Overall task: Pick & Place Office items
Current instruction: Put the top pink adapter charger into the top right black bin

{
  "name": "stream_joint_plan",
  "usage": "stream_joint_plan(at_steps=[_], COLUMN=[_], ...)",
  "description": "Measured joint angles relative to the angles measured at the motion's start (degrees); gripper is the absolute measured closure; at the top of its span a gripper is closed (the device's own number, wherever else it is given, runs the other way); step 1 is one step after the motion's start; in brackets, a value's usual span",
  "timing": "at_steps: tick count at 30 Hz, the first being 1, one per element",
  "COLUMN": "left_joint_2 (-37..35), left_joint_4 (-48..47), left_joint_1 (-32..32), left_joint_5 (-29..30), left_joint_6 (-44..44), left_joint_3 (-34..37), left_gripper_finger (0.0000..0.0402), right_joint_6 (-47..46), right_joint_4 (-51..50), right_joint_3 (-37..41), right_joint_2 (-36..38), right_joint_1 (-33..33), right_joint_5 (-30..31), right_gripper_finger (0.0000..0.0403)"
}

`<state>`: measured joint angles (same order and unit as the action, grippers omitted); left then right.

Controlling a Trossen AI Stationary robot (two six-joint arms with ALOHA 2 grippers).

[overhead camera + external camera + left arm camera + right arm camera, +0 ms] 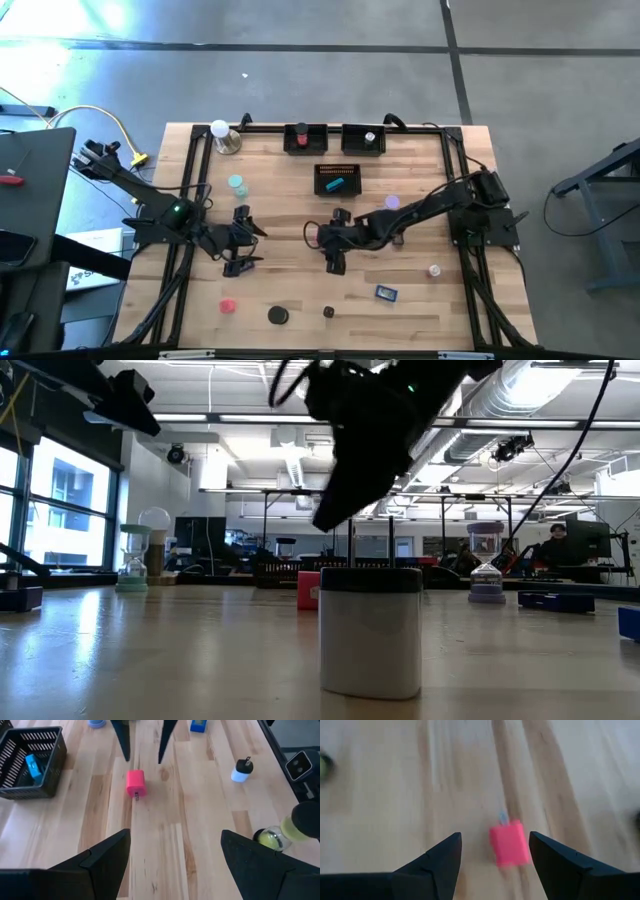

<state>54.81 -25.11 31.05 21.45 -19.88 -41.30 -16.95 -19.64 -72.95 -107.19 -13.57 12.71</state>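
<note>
A pink-red cube (135, 783) lies on the wooden table (290, 290) between my two grippers. My right gripper (495, 834) is open and slants down over it. The cube (509, 842) shows between that gripper's two fingers but below them, untouched. From the left wrist view, the right gripper (144, 759) has its fingertips just past the cube. My left gripper (175, 832) is open at the table's left (243, 243), pointing toward the cube with nothing between its fingers. Other office items lie scattered: a teal piece (236, 185), a lavender one (392, 202) and a dark blue block (387, 292).
Three black mesh trays stand at the far side: two at the edge (305, 138) (363, 138), and one nearer (338, 178) holding a teal piece. A white ball on a metal base (222, 133) is at far left. A red piece (228, 305), black disc (278, 315) and white cylinder (370, 630) lie near the front.
</note>
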Motion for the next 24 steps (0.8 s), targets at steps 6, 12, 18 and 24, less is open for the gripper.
stream_joint_plan(at_steps=[6, 12, 18, 24], left_joint_2=[0.0, 0.0, 0.0, 0.0], left_joint_4=[4.2, 5.2, 5.3, 5.5], left_joint_1=[-0.3, -0.3, -0.3, -0.3], left_joint_5=[0.0, 0.0, 0.0, 0.0], left_joint_6=[0.5, 0.7, 2.3, 2.5], left_joint_3=[2.6, 3.1, 3.1, 3.2], left_gripper_finger=[0.0099, 0.0099, 0.0099, 0.0099], right_joint_6=[2.6, 4.6, 7.0, 8.0], right_joint_4=[-0.5, -0.3, 1.9, 2.8], right_joint_3=[0.1, 0.0, 0.1, -0.1], right_joint_2=[-1.3, -1.2, -3.4, -4.4], right_joint_1=[1.6, 2.1, 2.1, 2.7], right_joint_5=[-1.7, -2.5, -2.1, -2.6], right_gripper_finger=[0.0182, 0.0182, 0.0182, 0.0182])
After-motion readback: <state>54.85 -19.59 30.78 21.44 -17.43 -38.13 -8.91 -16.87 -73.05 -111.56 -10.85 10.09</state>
